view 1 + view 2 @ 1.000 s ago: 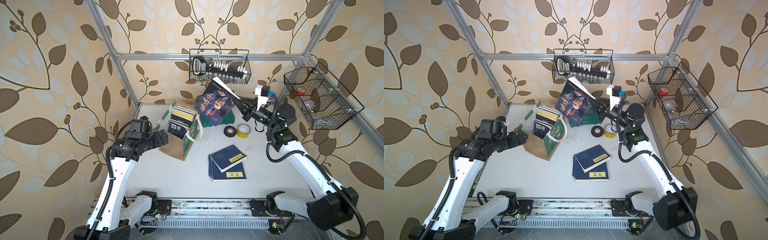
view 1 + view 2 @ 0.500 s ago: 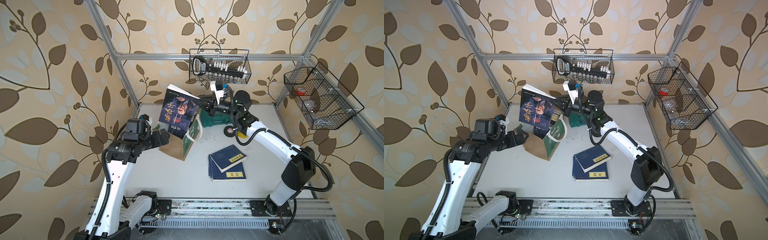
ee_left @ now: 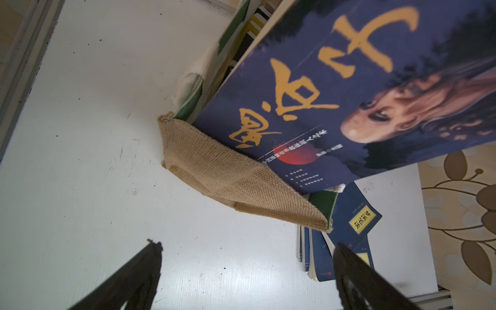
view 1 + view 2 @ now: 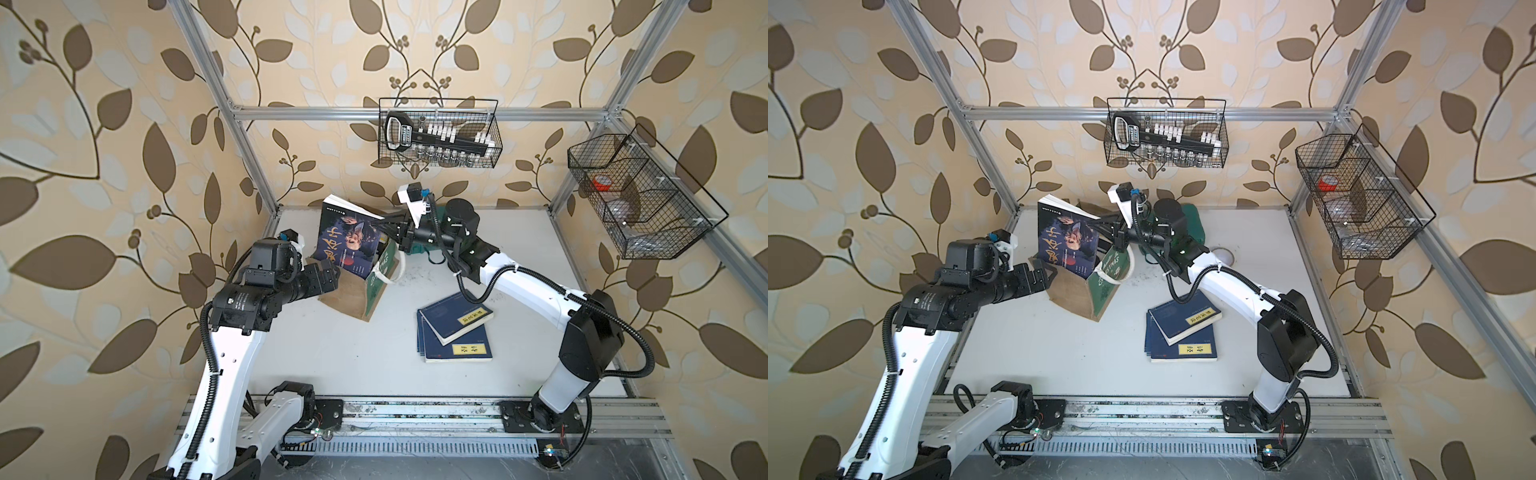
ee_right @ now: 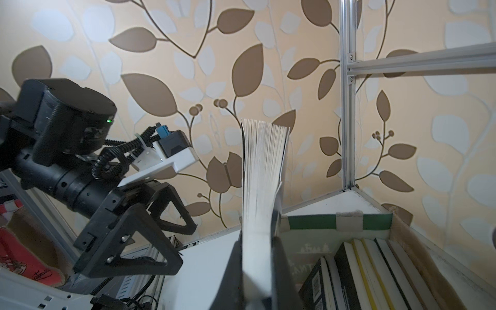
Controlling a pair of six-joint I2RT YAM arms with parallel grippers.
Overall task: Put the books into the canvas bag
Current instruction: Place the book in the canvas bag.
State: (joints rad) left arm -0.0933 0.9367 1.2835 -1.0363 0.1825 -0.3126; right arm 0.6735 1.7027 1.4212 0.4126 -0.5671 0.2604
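Trouble, if it comes, begins with the bag being unbraced: the left gripper [image 4: 1040, 277] hangs just beside the canvas bag [image 4: 351, 297] with its claw spread wide and empty, touching nothing that I can make out, its fingers held well above the table [image 4: 374, 365] with the gripper slanting down. The bag stands leaning toward the back-left of the table, with several books [image 5: 362, 268] upright inside it. Over its mouth the dark blue book [image 4: 347, 245] hangs tilted, its lower corner at or just inside the rim. Should that corner catch the soft rim or the spines below, the bag may tip, or the book may twist out of its pinch. The right gripper [image 4: 381, 224] has its claw pressed onto the book's upper edge alone, its arm stretched far across the table and its wrist turned sideways. A small stack of navy books [image 4: 455, 328] lies flat right of the table's middle, not yet packed.
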